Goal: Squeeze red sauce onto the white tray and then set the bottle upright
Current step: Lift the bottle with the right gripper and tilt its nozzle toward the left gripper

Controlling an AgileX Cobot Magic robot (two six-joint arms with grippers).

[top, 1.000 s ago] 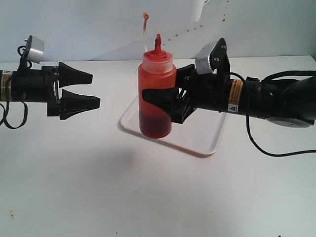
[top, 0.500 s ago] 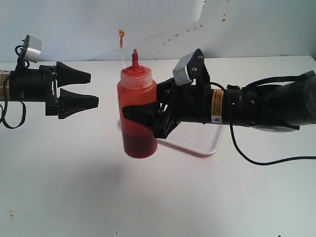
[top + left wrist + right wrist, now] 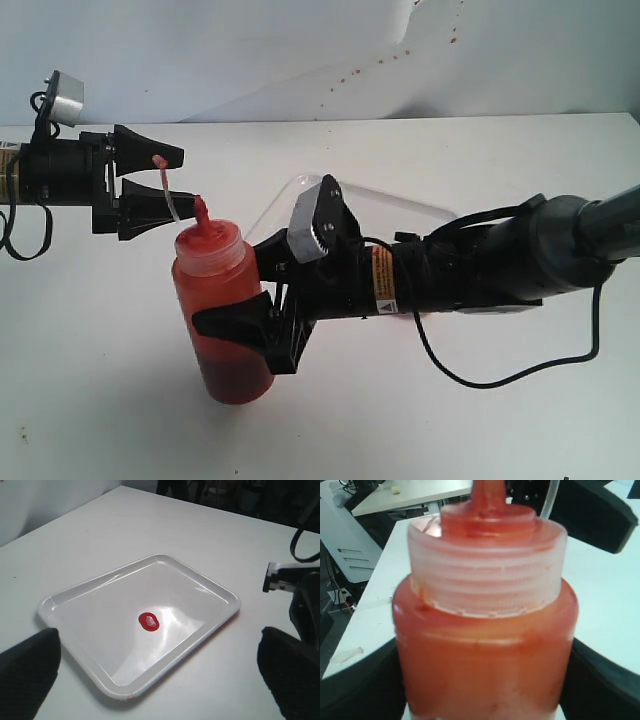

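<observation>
Squeeze bottle [image 3: 222,340], orange-red, near upright, nozzle up, pinched at mid-body by right claw [image 3: 235,318]; base low at bench [image 3: 450,420], contact not discernible, off and beside white tray [image 3: 100,579]; red sauce [image 3: 149,621], one oval blob, mid-tray; left claw [image 3: 178,178] spread, empty, near bottle's cap strap.

White table [image 3: 480,420] — pale, red-speckled wall [image 3: 250,50] behind.
</observation>
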